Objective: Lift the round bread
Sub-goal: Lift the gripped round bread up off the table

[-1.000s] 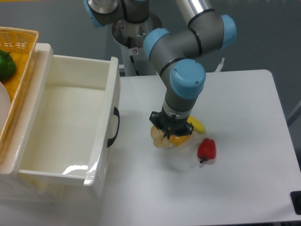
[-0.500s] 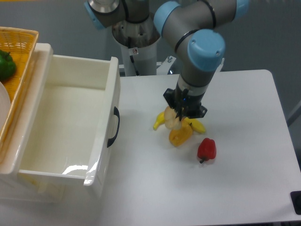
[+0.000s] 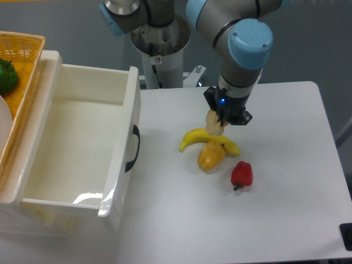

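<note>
The round bread (image 3: 214, 123), a small pale beige bun, hangs in the air above the table, held between the fingers of my gripper (image 3: 216, 124). The gripper is shut on it and partly hides it. Bread and gripper hover well above the white table (image 3: 286, 165), near its middle.
An orange-yellow lumpy item (image 3: 211, 155) lies against the banana's front, and a red pepper (image 3: 241, 174) sits to its right. An open white drawer box (image 3: 77, 154) with a black handle (image 3: 133, 148) fills the left. A wicker basket (image 3: 19, 60) holding a green pepper (image 3: 6, 76) stands at far left.
The gripper has risen and moved back and to the right with the bread in it, uncovering the banana and the orange-yellow item on the table.
</note>
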Controlling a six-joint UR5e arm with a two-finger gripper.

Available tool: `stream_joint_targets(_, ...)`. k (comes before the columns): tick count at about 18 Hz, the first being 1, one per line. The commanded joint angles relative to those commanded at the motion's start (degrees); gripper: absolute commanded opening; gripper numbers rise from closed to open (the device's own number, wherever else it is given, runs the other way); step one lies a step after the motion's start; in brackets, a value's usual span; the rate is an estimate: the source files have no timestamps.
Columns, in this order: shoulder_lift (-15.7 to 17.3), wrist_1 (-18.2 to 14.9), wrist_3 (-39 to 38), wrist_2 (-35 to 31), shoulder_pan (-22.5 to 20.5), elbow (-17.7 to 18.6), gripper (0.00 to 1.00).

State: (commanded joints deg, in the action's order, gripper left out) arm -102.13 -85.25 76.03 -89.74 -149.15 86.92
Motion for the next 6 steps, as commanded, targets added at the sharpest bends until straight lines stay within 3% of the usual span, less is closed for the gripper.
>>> stream_joint_targets(6, 0.0, 0.18, 0.0, 0.0, 0.44, 0.09, 0.02)
